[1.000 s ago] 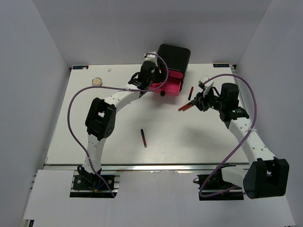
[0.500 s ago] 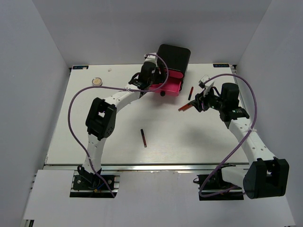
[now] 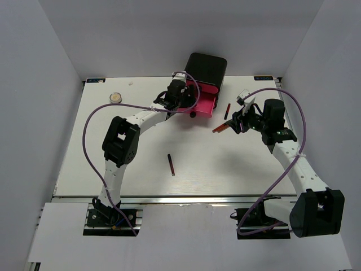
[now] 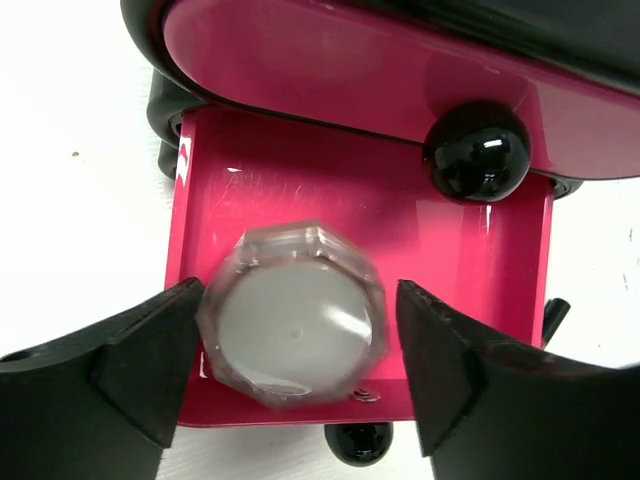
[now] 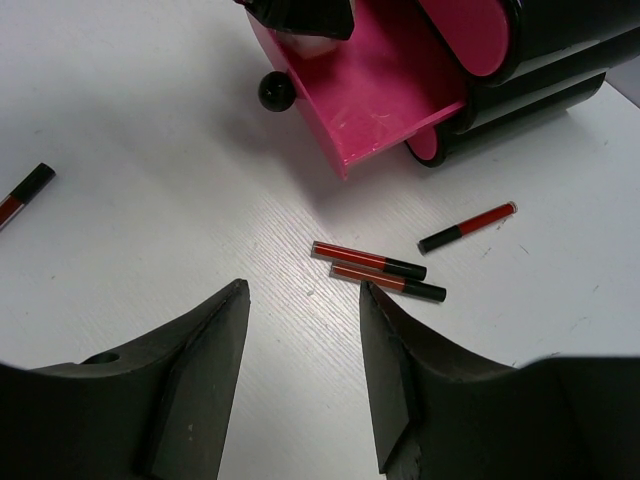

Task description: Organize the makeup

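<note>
Compact in the drawer
The compact (image 4: 292,320) lies in the pink drawer (image 4: 465,250), between the left gripper's (image 4: 298,295) spread fingers. The right gripper (image 5: 300,290), spread too, hangs over two red sticks (image 5: 368,258). Next, I think: pinch one.

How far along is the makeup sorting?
Done: one compact sits in the open pink drawer, left fingers open around it. In hand: nothing; right fingers hover open above two sticks. Left: all four sticks and the second compact on the table.
</note>
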